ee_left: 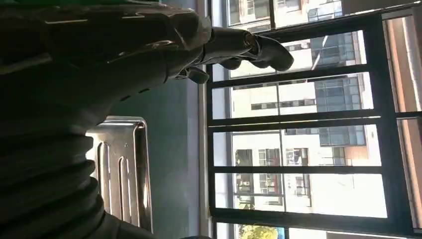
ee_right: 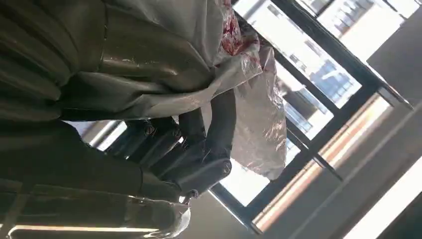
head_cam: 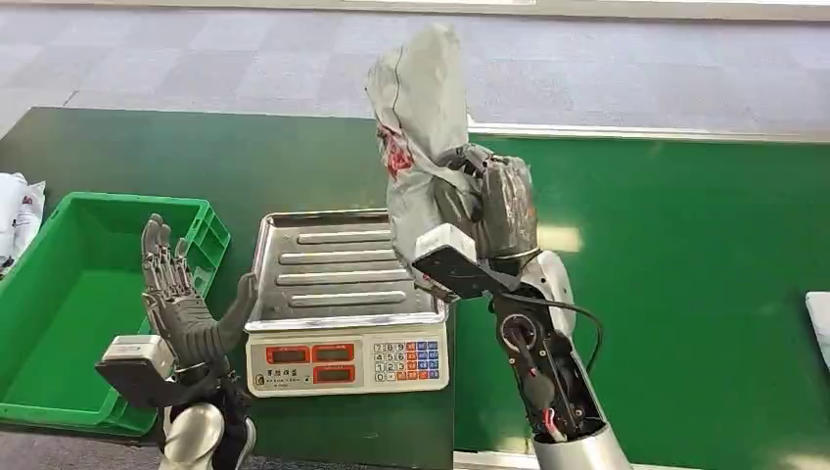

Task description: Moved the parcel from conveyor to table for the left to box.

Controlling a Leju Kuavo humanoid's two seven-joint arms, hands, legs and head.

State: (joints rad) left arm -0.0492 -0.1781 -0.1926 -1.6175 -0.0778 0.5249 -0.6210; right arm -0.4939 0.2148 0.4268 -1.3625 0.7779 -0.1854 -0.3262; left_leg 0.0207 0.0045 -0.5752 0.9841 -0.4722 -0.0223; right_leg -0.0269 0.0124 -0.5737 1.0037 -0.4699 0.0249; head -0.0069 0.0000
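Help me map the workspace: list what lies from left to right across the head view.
White bags at the left edge → green bin → left hand, raised with fingers spread → scale with steel tray → right hand holding the grey parcel → pale item at the right edge.

Grey parcel [head_cam: 423, 127] with red marks, upper centre; bright green box [head_cam: 69, 294] at left; silver scale [head_cam: 343, 304] on dark green bench [head_cam: 685, 274].

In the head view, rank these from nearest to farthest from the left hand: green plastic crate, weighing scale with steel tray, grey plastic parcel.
1. Green plastic crate: right beside the left hand, on its outer side.
2. Weighing scale with steel tray: on its inner side, a close second.
3. Grey plastic parcel: held up by the right hand, beyond the scale.
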